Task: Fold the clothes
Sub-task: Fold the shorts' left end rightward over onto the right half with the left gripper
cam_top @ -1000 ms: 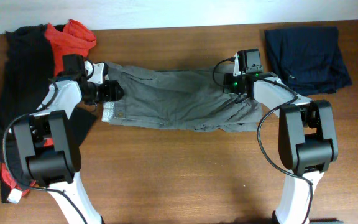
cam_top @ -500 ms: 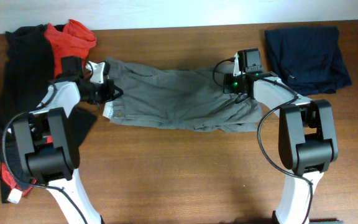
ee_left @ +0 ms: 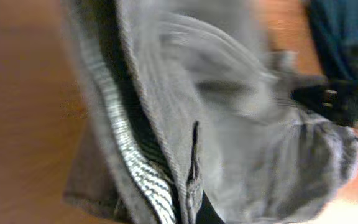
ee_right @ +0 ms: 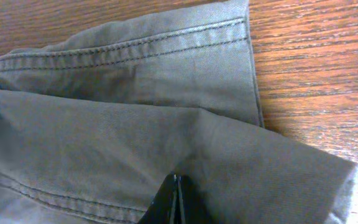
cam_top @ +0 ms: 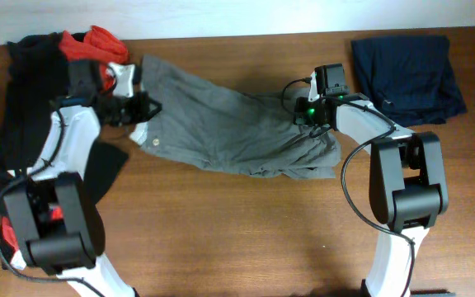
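left gripper [cam_top: 142,110], pinching waistband [ee_left: 132,165] of grey-olive cotton shorts [cam_top: 237,132], just swung it farther back; right gripper [ee_right: 176,194] stays clamped near hem [ee_right: 166,43]; fold beginning.

The left arm [cam_top: 56,140] and right arm [cam_top: 361,124] have white links, black joints, thin black cables [cam_top: 343,177].

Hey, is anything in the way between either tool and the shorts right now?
Nothing visible. Both tools are shut on the shorts: the left tool at the waistband end, the right tool on the fabric near a leg hem. The dark blue garment lies off to the side, not on the shorts.
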Available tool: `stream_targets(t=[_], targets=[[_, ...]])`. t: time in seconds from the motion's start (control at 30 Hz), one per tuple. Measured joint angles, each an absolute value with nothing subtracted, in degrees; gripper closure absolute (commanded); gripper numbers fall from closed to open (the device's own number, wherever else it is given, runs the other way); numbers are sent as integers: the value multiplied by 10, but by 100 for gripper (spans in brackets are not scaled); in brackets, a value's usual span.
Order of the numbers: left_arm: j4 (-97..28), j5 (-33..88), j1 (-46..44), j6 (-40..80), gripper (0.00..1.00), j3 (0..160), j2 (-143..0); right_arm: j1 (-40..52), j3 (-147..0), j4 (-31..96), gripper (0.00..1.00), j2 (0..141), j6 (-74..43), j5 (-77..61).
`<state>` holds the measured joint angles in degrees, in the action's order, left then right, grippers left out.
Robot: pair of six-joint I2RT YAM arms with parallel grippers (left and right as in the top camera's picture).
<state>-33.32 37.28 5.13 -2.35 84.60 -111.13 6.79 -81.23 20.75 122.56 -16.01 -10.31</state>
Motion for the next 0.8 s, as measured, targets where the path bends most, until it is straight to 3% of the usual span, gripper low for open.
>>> stream_targets(t=[0.5,0.8], targets=[[-190,289,-218,1,100,847,-1089,68,-818,212,96,1229,-164,-107],[-142,198,-327,3,99,847,-1090,67,-819,206,96,1231,-163,-116]])
